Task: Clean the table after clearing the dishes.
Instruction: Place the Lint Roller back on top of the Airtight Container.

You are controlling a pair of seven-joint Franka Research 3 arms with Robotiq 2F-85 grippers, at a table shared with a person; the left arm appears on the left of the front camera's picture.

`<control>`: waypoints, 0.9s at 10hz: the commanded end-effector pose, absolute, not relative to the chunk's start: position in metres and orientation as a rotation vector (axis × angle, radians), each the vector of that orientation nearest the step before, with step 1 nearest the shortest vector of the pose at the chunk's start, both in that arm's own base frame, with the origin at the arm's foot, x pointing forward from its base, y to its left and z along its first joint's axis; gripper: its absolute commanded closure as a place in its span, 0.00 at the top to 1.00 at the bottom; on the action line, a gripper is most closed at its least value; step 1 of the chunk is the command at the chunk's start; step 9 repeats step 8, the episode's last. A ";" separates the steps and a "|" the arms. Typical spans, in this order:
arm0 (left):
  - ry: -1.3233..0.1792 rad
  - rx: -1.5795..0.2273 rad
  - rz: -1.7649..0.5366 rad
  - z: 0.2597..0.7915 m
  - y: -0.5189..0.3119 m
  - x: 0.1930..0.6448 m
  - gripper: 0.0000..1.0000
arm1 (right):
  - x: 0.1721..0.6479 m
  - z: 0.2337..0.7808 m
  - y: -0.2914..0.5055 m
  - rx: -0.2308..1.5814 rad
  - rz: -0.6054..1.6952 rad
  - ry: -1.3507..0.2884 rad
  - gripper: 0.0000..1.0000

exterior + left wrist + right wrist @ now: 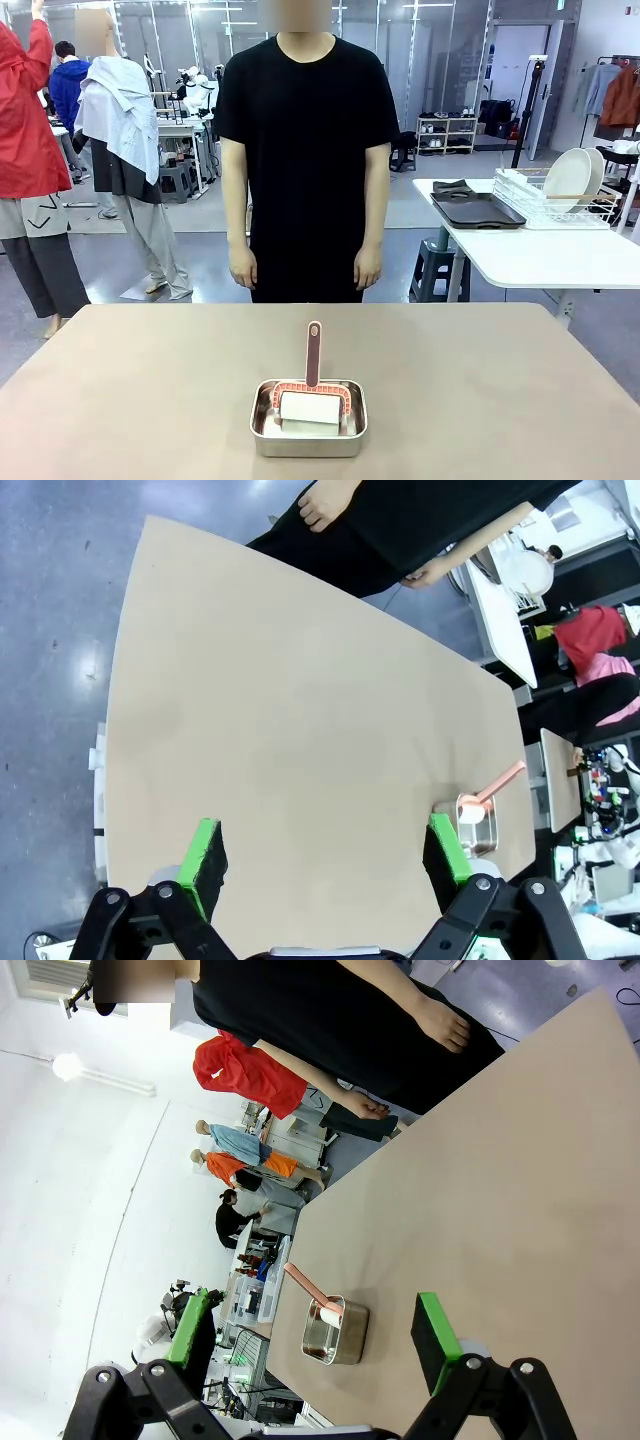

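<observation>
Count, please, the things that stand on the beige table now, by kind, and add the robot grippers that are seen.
Steel pan: 1
Pink-handled roller in the pan: 1
Open grippers, left gripper and right gripper: 2
Total: 4

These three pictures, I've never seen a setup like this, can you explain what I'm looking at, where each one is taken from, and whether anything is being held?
It is a two-armed robot at a beige table, with a person standing at the far side, arms down. The front picture comes from a fixed camera between the arms. The other two come from cameras on the wrists, looking along each gripper's fingers, so they appear tilted. The left gripper and right gripper, black with green pads, are both open and hold nothing. On the table sits a small steel pan containing a roller-like cleaning tool with a pinkish handle. Plates and dark trays sit on a white side table.
</observation>
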State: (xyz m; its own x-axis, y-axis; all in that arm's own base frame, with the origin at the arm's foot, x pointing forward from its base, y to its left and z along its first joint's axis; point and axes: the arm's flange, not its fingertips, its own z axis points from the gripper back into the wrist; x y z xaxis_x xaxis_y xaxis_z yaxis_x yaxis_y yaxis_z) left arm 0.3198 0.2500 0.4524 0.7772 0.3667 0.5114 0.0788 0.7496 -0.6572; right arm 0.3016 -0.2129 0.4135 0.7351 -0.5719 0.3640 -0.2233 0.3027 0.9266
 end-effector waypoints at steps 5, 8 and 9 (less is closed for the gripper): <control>-0.670 -0.734 0.168 0.457 0.255 0.318 1.00 | 0.300 0.415 -0.213 1.277 -0.251 -0.759 1.00; -0.670 -0.734 0.168 0.457 0.255 0.318 1.00 | 0.300 0.415 -0.213 1.277 -0.251 -0.759 1.00; -0.670 -0.734 0.168 0.457 0.255 0.318 1.00 | 0.300 0.415 -0.213 1.277 -0.251 -0.759 1.00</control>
